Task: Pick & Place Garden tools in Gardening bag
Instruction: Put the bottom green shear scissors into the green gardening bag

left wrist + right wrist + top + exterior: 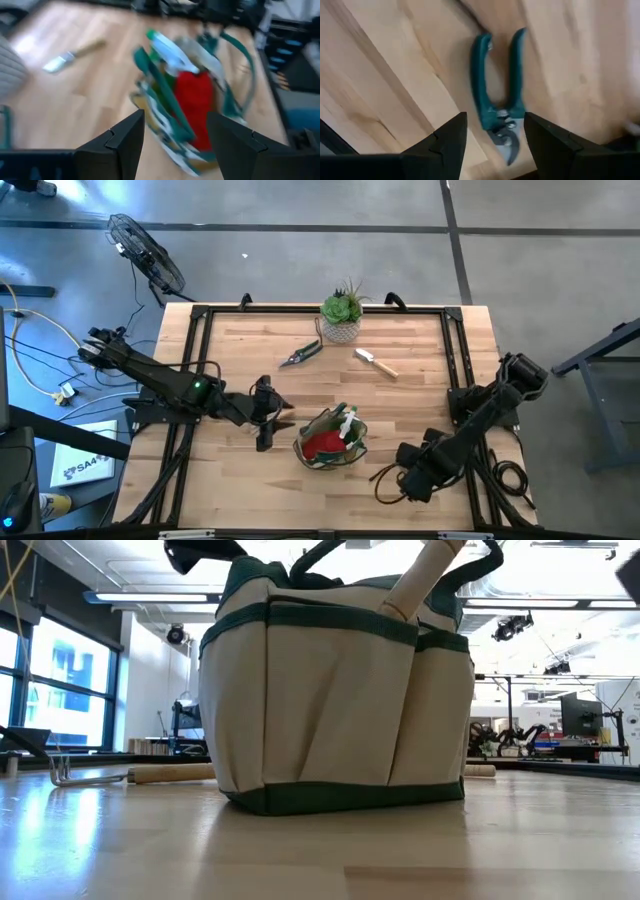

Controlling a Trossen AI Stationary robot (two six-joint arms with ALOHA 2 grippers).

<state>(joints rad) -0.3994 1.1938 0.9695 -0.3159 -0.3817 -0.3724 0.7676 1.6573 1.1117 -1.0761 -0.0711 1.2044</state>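
The olive-and-tan gardening bag (331, 440) stands on the table near its front edge. It holds a red piece (196, 95) and a green-and-white piece (167, 47), and a wooden handle (425, 580) sticks out of its top. My left gripper (268, 416) is open and empty, just left of the bag, fingers pointing at it (175, 145). My right gripper (405, 473) is open at the table's near right. It hovers over green-handled pruning shears (497, 100) that lie flat on the table, and it does not touch them.
Second pruning shears (300, 355) and a wooden-handled trowel (377, 363) lie flat at mid-table toward the far edge. A spiky plant in a white pot (342, 315) stands at the far edge. A wooden-handled tool (130, 775) lies on the table behind the bag in the low view.
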